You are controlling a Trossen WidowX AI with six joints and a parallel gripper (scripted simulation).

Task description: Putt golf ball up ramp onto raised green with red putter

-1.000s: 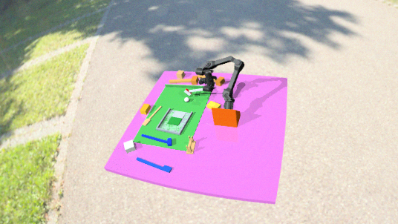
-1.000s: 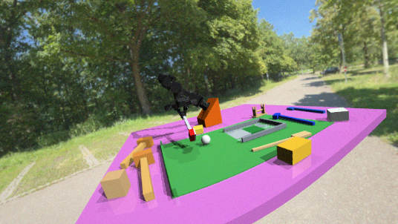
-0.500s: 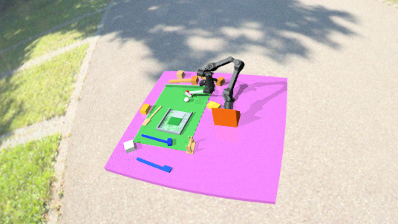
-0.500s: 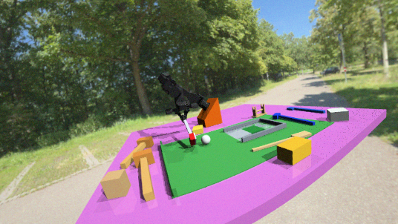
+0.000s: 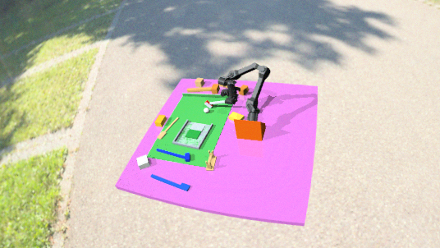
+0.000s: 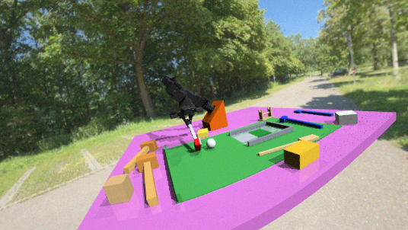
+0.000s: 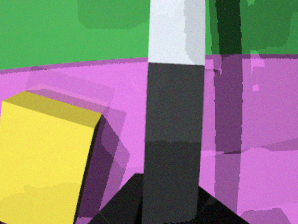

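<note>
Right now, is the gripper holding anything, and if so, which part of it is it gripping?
Yes. The gripper is shut on the red putter, holding it by the dark grip end of the shaft, with the red head hanging down near the golf ball.

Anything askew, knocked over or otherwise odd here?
Nothing stands out. The gripper is shut on the red putter, whose head sits just behind the golf ball on the green mat; the surrounding blocks lie flat.

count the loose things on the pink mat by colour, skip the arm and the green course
wood: 5 (cube, mallet, second mallet, wooden putter, small stand)
blue: 2 (blue mallet, L-shaped bar)
yellow: 2 (small block, large cube)
white: 2 (golf ball, white block)
orange: 1 (wedge)
red: 1 (red putter, held in the gripper)
total: 13
</note>
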